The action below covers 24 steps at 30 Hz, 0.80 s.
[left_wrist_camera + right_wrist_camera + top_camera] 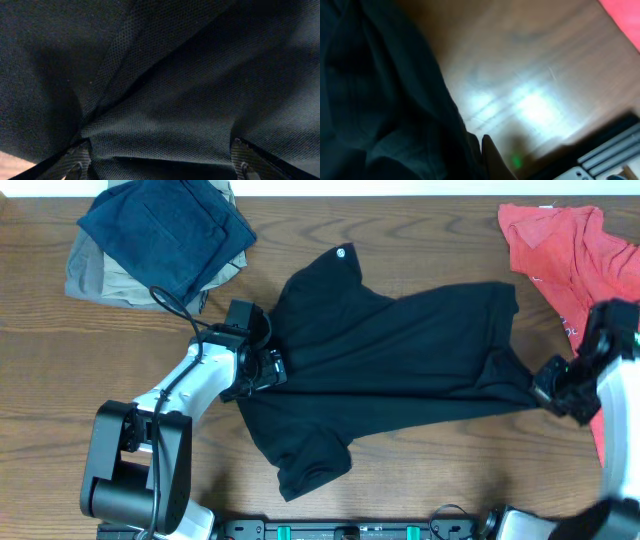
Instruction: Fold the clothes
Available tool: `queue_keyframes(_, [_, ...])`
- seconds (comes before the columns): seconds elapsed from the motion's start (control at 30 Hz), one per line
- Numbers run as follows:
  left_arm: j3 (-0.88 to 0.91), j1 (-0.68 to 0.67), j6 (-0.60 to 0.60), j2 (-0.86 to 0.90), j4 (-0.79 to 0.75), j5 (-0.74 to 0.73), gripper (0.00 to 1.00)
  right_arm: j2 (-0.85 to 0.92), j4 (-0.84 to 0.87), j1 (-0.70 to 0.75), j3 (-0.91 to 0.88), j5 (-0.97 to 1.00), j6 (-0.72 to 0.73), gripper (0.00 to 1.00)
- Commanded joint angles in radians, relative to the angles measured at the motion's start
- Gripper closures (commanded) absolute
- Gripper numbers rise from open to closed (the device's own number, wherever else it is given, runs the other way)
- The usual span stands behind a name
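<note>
Folding barely begun: the black T-shirt (pixel 400 350) lies rumpled, unfolded.
Left gripper (pixel 266 366) is spread wide over it; right gripper (pixel 548 388) is clamped on its edge.

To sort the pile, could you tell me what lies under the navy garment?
A khaki garment shows beneath the navy garment at its left and lower edges; the rest, and anything deeper, is covered.

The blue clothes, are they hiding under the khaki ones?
No, the blue clothes lie on top, with the khaki ones peeking out underneath.
</note>
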<state>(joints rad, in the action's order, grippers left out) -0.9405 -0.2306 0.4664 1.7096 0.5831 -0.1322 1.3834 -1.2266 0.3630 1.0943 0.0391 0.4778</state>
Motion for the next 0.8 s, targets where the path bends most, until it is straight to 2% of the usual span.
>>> queue_keyframes(0.0, [0.000, 0.005, -0.006, -0.011, 0.035, 0.001, 0.09, -0.090, 0.004, 0.028, -0.088, 0.130, 0.160, 0.99])
queue_keyframes(0.07, [0.000, 0.005, -0.013, -0.045, 0.052, 0.002, 0.10, -0.139, 0.019, 0.055, -0.135, 0.183, 0.233, 0.98])
queue_keyframes(0.17, [0.000, 0.005, -0.037, -0.113, 0.068, 0.002, 0.09, -0.186, 0.041, 0.105, -0.174, 0.177, 0.231, 0.94])
queue_keyframes(0.23, [0.000, 0.005, -0.055, -0.174, 0.068, 0.002, 0.08, -0.193, 0.045, 0.129, -0.178, 0.165, 0.187, 0.81])
queue_keyframes(0.27, [0.000, 0.005, -0.055, -0.204, 0.068, 0.002, 0.07, -0.192, 0.047, 0.132, -0.178, 0.140, 0.181, 0.61])
queue_keyframes(0.3, [0.000, 0.005, -0.055, -0.230, 0.068, 0.002, 0.06, -0.192, 0.053, 0.134, -0.179, 0.109, 0.164, 0.26])
queue_keyframes(0.33, [0.000, 0.005, -0.055, -0.259, 0.067, 0.002, 0.05, -0.192, 0.061, 0.133, -0.179, 0.084, 0.138, 0.01])
queue_keyframes(0.5, [0.000, 0.005, -0.055, -0.354, 0.067, -0.005, 0.05, -0.192, 0.083, 0.133, -0.179, 0.002, 0.076, 0.01])
queue_keyframes(0.6, [0.000, 0.005, -0.055, -0.367, 0.051, -0.021, 0.05, -0.192, 0.125, 0.133, -0.179, -0.101, -0.021, 0.01])
queue_keyframes(0.7, [0.000, 0.005, -0.055, -0.353, 0.009, -0.064, 0.06, -0.192, 0.188, 0.129, -0.179, -0.258, -0.115, 0.08])
queue_keyframes(0.77, [0.000, 0.004, -0.055, -0.334, -0.031, -0.105, 0.06, -0.192, 0.237, 0.108, -0.180, -0.314, -0.127, 0.19])
